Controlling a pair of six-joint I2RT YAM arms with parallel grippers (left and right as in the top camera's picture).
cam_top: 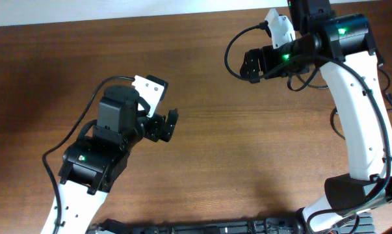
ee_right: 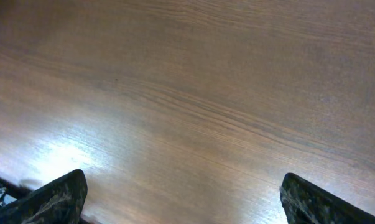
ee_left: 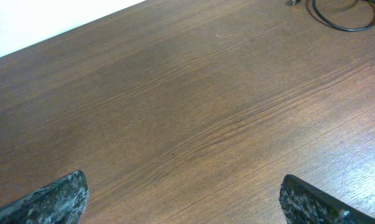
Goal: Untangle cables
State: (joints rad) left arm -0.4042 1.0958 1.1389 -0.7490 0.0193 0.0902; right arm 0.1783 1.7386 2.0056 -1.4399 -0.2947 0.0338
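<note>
A thin black cable (ee_left: 346,29) lies in a loop on the brown table at the top right of the left wrist view, with a small plug (ee_left: 293,3) at its end. In the overhead view thin black cords (cam_top: 301,83) show partly hidden under the right arm. My left gripper (cam_top: 169,125) (ee_left: 181,186) is open and empty over bare wood, far from the cable. My right gripper (cam_top: 249,67) (ee_right: 182,186) is open and empty above bare wood at the back right.
The wooden table (cam_top: 202,169) ends at a white back edge (cam_top: 85,13). A dark object (cam_top: 202,227) lies along the front edge. A thick black arm wire (cam_top: 229,52) loops beside the right gripper.
</note>
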